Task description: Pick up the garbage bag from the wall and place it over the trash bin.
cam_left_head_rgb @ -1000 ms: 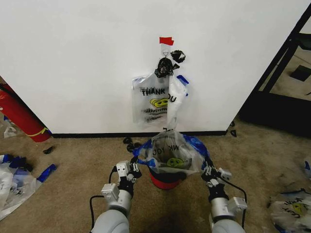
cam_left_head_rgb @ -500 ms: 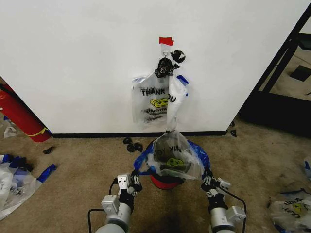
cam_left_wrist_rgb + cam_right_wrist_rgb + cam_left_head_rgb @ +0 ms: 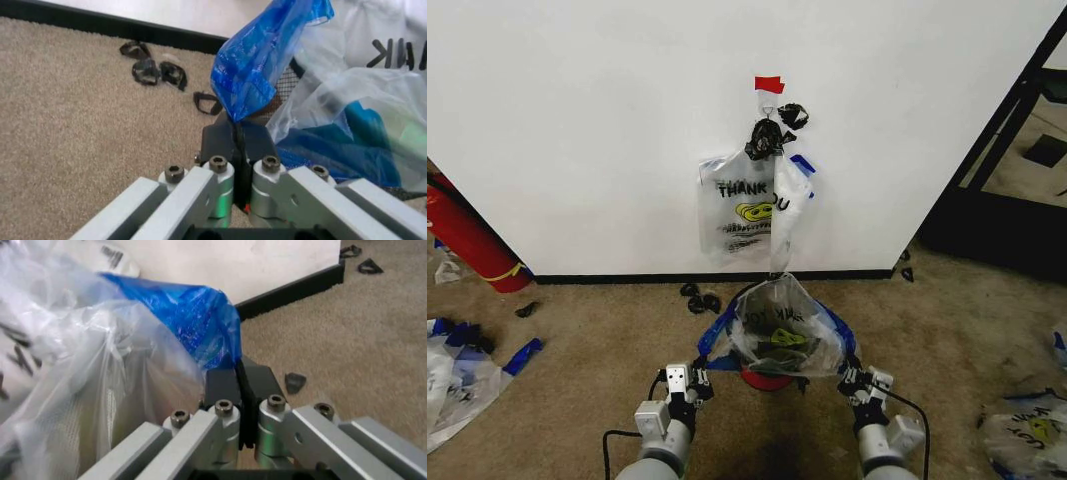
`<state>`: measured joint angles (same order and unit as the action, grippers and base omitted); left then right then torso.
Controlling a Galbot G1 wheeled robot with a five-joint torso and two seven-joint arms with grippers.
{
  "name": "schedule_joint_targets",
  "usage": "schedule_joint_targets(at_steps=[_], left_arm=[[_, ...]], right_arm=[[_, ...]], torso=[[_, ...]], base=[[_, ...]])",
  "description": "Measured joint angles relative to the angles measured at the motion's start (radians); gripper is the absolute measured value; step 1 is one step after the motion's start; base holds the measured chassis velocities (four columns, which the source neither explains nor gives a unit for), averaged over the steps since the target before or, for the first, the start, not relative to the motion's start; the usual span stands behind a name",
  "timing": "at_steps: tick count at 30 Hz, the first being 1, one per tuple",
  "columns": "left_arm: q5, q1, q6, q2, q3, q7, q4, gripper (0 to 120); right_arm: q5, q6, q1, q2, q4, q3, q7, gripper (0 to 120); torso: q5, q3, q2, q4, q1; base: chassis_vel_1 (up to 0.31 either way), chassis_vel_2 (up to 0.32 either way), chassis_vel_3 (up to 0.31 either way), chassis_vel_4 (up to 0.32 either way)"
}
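Nearest the robot, the left gripper [image 3: 699, 362] has its fingers [image 3: 223, 145] clamped on a blue side strip of the garbage bag [image 3: 779, 325]. The right gripper [image 3: 848, 372] pinches the opposite blue strip, its fingers [image 3: 223, 385] pressed together on the plastic. Between them the bag is draped over the trash bin [image 3: 767, 378], which stands on the carpet [image 3: 577, 400]. Beyond, another bag [image 3: 742, 205] hangs on the wall [image 3: 577, 120] under red tape [image 3: 769, 84].

Both grippers have moved down — the left gripper [image 3: 699, 362] and right gripper [image 3: 848, 366] each pinching a blue strip. The garbage bag [image 3: 779, 322] has come lower over the trash bin [image 3: 767, 378] — its mouth still spread wide.
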<state>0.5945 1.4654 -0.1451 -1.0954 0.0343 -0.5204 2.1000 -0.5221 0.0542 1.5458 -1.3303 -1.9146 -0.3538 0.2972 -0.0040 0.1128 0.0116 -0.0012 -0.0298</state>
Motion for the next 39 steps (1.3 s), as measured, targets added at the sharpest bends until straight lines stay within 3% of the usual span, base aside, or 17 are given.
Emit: schedule_joint_targets(at_steps=[9,39], left_arm=[[0.031,-0.032,-0.021,-0.005,-0.008,0.001,-0.049,0],[0.013,-0.139,-0.017,-0.042,-0.052,0.043,-0.193,0]], right_arm=[[-0.038,-0.088,-0.103,0.019,0.084,0.023,-0.001,0],[-0.053,-0.128,-0.259,0.021,0.285,0.048,-0.071,0]], torso=[[0.0001,0.000,0.000,0.0001,0.000],[0.0000,0.000,0.000,0.0000,0.000]], base=[[0.000,0.000,0.000,0.000],[0.000,0.000,0.000,0.000]])
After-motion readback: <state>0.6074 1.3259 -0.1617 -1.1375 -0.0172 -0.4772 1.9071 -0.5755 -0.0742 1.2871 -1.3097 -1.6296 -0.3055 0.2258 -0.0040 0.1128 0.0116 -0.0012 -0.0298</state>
